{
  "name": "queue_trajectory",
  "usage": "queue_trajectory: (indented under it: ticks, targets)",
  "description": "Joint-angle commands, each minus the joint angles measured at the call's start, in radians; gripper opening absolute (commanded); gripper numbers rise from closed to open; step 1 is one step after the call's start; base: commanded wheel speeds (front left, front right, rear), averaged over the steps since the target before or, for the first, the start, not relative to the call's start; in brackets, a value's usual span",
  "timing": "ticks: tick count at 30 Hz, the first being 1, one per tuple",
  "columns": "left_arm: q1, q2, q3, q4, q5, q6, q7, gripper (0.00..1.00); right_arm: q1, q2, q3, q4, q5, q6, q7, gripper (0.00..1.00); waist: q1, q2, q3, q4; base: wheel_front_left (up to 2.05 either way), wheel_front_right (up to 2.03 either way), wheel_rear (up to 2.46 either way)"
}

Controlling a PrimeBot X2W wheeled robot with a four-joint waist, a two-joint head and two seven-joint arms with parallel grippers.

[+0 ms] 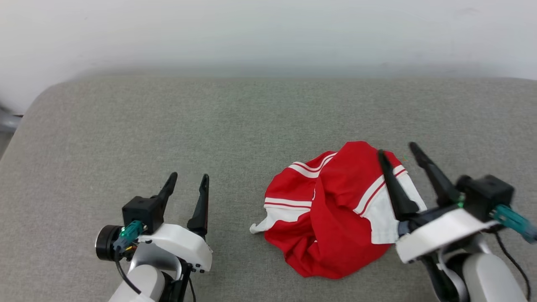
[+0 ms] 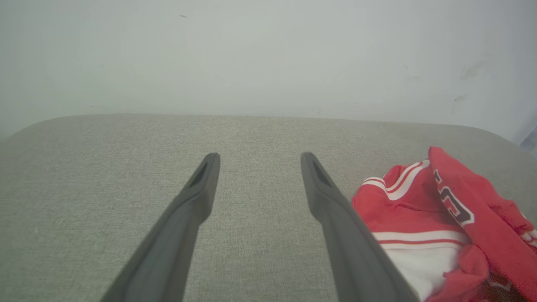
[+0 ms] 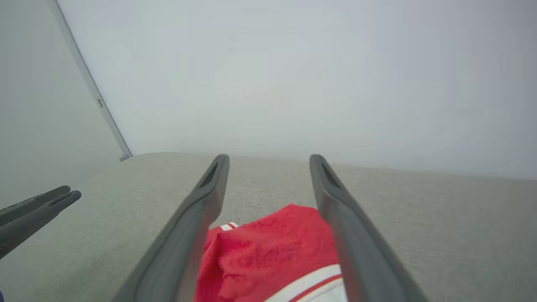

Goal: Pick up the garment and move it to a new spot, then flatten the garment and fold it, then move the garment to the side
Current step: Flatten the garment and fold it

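Folds hide most of the garment (image 1: 331,214), which lies crumpled in a heap on the grey fabric surface (image 1: 209,117); the left wrist view cuts off its lower edge. Black, white-outlined lettering (image 2: 455,203) shows on one red fold, too bunched to read. The right gripper (image 1: 397,149) hangs over the heap's right side, jaws spread wide and gripping nothing, with red cloth showing between its fingers. The left gripper (image 1: 188,176), equally wide and empty, sits apart to the heap's left.
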Motion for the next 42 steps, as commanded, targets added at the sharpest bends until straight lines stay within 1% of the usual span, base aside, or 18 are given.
queue_trajectory:
  ticks: [1,4,7,10,13,18,19,20,26,30,33,34,36,37,39,41,42]
  targets:
    - [0.006,0.008,-0.012,-0.009,0.003,0.002,0.026,1.0,0.044,0.016,-0.045,-0.04,-0.026,-0.001,0.005,1.0,0.0,0.0,-0.009,-0.013,0.0,0.0,0.0]
    - [-0.01,0.015,-0.028,-0.027,-0.004,-0.001,0.091,1.0,0.099,0.028,-0.095,-0.104,-0.053,-0.001,0.017,1.0,0.0,0.0,-0.014,-0.029,0.0,0.0,0.0]
    - [-0.029,0.023,-0.056,-0.052,-0.013,-0.014,0.186,1.0,0.149,0.04,-0.131,-0.167,-0.078,-0.001,0.034,1.0,0.0,0.0,-0.012,-0.047,0.0,0.0,0.0]
    - [-0.05,0.031,-0.089,-0.074,-0.041,-0.039,0.314,1.0,0.19,0.052,-0.151,-0.214,-0.092,-0.001,0.051,1.0,0.0,0.0,-0.007,-0.064,0.0,0.0,0.0]
    - [-0.08,0.045,-0.121,-0.098,-0.071,-0.074,0.44,1.0,0.221,0.059,-0.158,-0.245,-0.095,-0.001,0.064,1.0,0.0,0.0,0.008,-0.083,0.0,0.0,0.0]
    - [-0.119,0.083,-0.172,-0.108,-0.103,-0.12,0.626,1.0,0.237,0.067,-0.163,-0.261,-0.087,-0.001,0.059,1.0,0.0,0.0,0.046,-0.118,0.0,0.0,0.0]
    - [-0.125,0.09,-0.179,-0.108,-0.105,-0.125,0.651,1.0,0.236,0.068,-0.165,-0.261,-0.084,-0.001,0.057,1.0,0.0,0.0,0.055,-0.125,0.0,0.0,0.0]
    - [-0.125,0.09,-0.179,-0.108,-0.105,-0.125,0.651,1.0,0.236,0.068,-0.165,-0.261,-0.084,-0.001,0.057,1.0,0.0,0.0,0.055,-0.125,0.0,0.0,0.0]
    - [-0.179,0.122,-0.241,-0.062,-0.091,-0.173,0.778,1.0,0.221,0.07,-0.17,-0.247,-0.059,-0.001,0.036,1.0,0.0,0.0,0.106,-0.15,0.0,0.0,0.0]
    - [-0.22,0.136,-0.294,-0.001,-0.079,-0.211,0.859,1.0,0.197,0.07,-0.162,-0.235,-0.049,-0.001,0.022,1.0,0.0,0.0,0.134,-0.164,0.0,0.0,0.0]
    - [-0.234,0.151,-0.34,0.055,-0.071,-0.232,0.914,1.0,0.188,0.07,-0.16,-0.23,-0.047,-0.001,0.015,1.0,0.0,0.0,0.144,-0.171,0.0,0.0,0.0]
    - [-0.239,0.158,-0.357,0.073,-0.067,-0.238,0.926,0.83,0.188,0.07,-0.161,-0.228,-0.045,-0.001,0.014,1.0,0.0,0.0,0.146,-0.172,0.0,0.0,0.0]
    - [-0.247,0.168,-0.379,0.101,-0.063,-0.246,0.936,0.04,0.183,0.07,-0.163,-0.225,-0.044,-0.001,0.013,1.0,0.0,0.0,0.149,-0.175,0.0,0.0,0.0]
    - [-0.253,0.172,-0.386,0.107,-0.061,-0.25,0.925,0.0,0.181,0.07,-0.163,-0.223,-0.044,-0.001,0.012,1.0,0.0,0.0,0.148,-0.175,0.0,0.0,0.0]
    - [-0.269,0.176,-0.377,0.099,-0.055,-0.252,0.886,0.0,0.182,0.07,-0.168,-0.222,-0.043,-0.001,0.01,1.0,0.0,0.0,0.143,-0.174,0.0,0.0,0.0]
    - [-0.287,0.184,-0.351,0.079,-0.049,-0.238,0.839,0.0,0.19,0.07,-0.181,-0.22,-0.041,-0.001,0.006,1.0,0.0,0.0,0.136,-0.168,0.0,0.0,0.0]
    - [-0.293,0.189,-0.33,0.064,-0.051,-0.224,0.814,0.0,0.193,0.07,-0.186,-0.219,-0.04,-0.001,0.006,1.0,0.0,0.0,0.13,-0.164,0.0,0.0,0.0]
